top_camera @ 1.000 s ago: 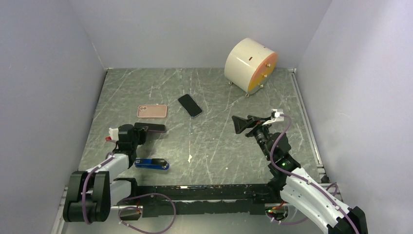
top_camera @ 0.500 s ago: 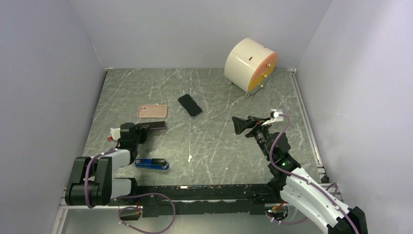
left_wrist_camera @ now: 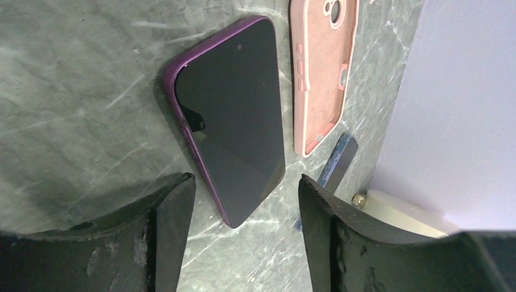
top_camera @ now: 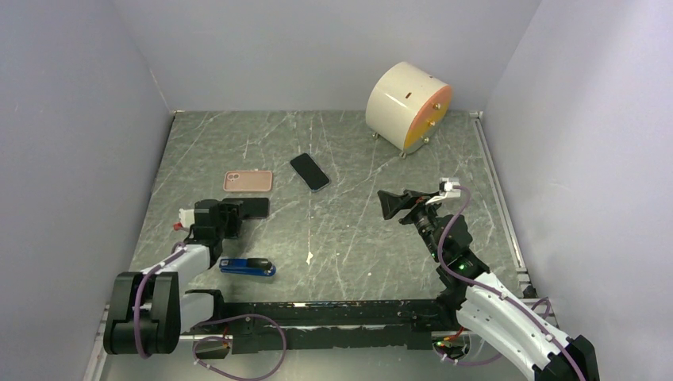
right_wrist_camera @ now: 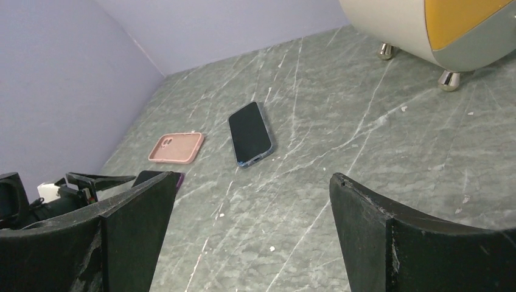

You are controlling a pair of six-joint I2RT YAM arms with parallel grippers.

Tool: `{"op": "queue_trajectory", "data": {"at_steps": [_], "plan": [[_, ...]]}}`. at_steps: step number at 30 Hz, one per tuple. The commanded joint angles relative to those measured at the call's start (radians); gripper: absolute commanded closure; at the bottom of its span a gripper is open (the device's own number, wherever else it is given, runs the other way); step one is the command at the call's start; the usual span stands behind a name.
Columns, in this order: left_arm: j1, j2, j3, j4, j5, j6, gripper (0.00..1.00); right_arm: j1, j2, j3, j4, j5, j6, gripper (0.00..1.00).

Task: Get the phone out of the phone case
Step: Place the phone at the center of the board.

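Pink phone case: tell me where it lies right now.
In the top view the pink phone case lies flat on the left half of the table, just beyond the purple phone and left of the dark phone.

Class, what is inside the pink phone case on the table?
Nothing; the purple phone, dark screen up, lies beside the pink phone case. The phone's back is covered, so it cannot be seen.

open table (top_camera: 349, 230) between arms, pink case (left_wrist_camera: 322, 67) just beside purple phone (left_wrist_camera: 234, 115)
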Motion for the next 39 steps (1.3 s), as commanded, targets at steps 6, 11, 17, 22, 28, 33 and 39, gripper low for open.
{"op": "queue_trajectory", "data": {"at_steps": [6, 11, 17, 22, 28, 33, 39], "plan": [[0.005, 0.068, 0.084, 0.010, 0.048, 0.047, 0.31, -0.005, -0.003, 0.009, 0.025, 0.014, -0.013, 0.01], [0.005, 0.135, 0.116, 0.048, 0.076, 0.053, 0.31, -0.005, -0.001, 0.007, 0.025, 0.009, -0.014, 0.01], [0.004, 0.171, 0.142, 0.058, 0.068, 0.067, 0.30, -0.004, 0.005, 0.011, 0.021, 0.007, -0.015, 0.01], [0.005, 0.169, 0.131, 0.076, 0.054, 0.034, 0.29, -0.005, 0.012, 0.010, 0.025, 0.005, -0.012, 0.01], [0.002, 0.174, 0.126, 0.105, 0.088, -0.010, 0.26, -0.005, 0.024, 0.014, 0.026, -0.001, -0.012, 0.01], [-0.031, 0.134, 0.117, 0.046, 0.114, -0.009, 0.22, -0.008, 0.019, 0.010, 0.029, 0.000, -0.010, 0.01], [-0.111, 0.142, 0.106, 0.046, 0.112, -0.018, 0.21, -0.007, 0.019, 0.010, 0.027, -0.001, -0.007, 0.01]]}}
